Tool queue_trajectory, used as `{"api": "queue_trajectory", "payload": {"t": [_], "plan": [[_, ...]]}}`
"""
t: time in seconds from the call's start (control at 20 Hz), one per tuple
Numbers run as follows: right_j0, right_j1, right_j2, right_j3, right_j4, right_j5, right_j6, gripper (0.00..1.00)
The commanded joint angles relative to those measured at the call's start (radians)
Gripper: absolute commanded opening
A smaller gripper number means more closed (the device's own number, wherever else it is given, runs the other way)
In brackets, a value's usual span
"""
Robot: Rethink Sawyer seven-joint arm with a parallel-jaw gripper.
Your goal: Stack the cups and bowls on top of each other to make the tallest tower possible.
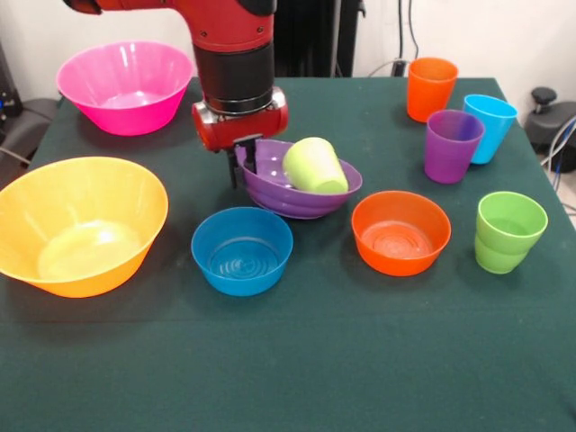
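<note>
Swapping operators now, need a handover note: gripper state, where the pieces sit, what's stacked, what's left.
Gripper: at the purple bowl's rim, fingers astride it, bowl tilted; a firm grip is not clear.
Lime-yellow cup lies on its side inside the purple bowl.
Loose on the table: blue bowl, small orange bowl, yellow-orange bowl, pink bowl; orange cup, purple cup, light blue cup, green cup.
Done: no upright stacking.
Left: the whole tower.
</note>
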Motion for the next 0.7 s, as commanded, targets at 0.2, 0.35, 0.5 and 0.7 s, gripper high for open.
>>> {"api": "queue_trajectory", "payload": {"t": [0.2, 0.35, 0.5, 0.7], "plan": [[0.002, 0.101, 0.209, -0.076, -0.115, 0.087, -0.413, 0.00], [-0.006, 0.100, 0.233, -0.081, -0.116, 0.095, -0.420, 0.00], [-0.006, 0.107, 0.239, -0.096, -0.122, 0.100, -0.420, 0.00], [0.010, 0.132, 0.218, -0.150, -0.135, 0.148, -0.446, 0.00]]}}
